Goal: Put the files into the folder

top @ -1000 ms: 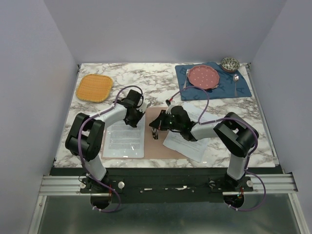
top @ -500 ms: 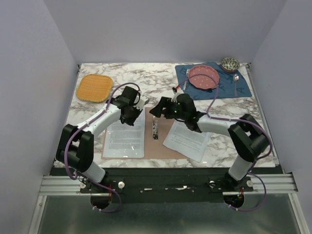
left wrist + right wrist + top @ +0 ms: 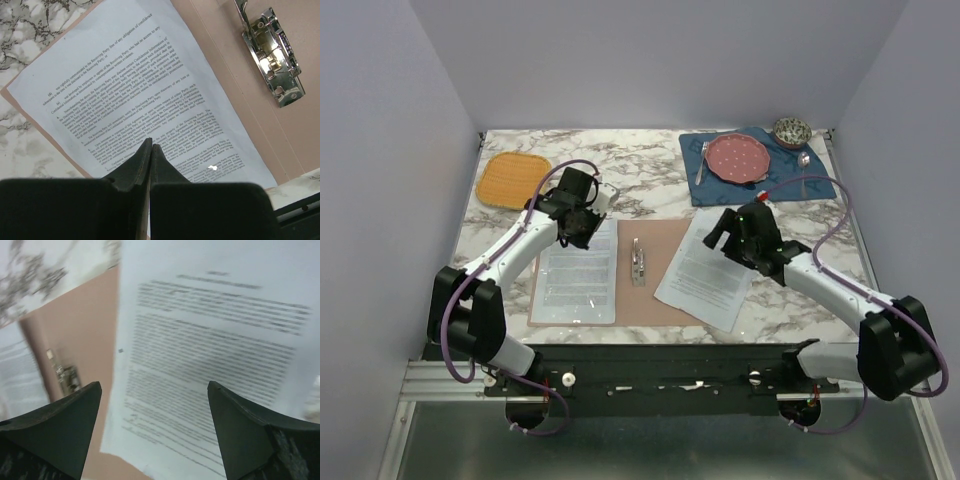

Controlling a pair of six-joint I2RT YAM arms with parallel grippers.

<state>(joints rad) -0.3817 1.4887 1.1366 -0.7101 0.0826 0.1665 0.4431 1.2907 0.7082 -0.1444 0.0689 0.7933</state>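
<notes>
The pinkish-brown folder (image 3: 665,240) lies open on the marble table, its metal clip (image 3: 637,262) at the spine. One printed sheet (image 3: 576,282) lies flat on the folder's left half. The other sheet (image 3: 705,282) lies skewed, partly on the right half and partly on the table. My left gripper (image 3: 582,228) is shut on nothing over the far end of the left sheet (image 3: 150,85); its tips (image 3: 150,146) meet, with the clip (image 3: 270,50) nearby. My right gripper (image 3: 722,230) hangs open above the skewed sheet (image 3: 210,355), which lies below its fingers (image 3: 65,425).
An orange woven mat (image 3: 514,179) sits at the far left. At the far right a blue placemat (image 3: 815,180) holds a pink plate (image 3: 737,157), a fork and a spoon, with a small bowl (image 3: 791,130) behind it.
My right gripper left the clip, opened wide and swung right over the skewed sheet. The left gripper shifted slightly toward the far left, still shut.
</notes>
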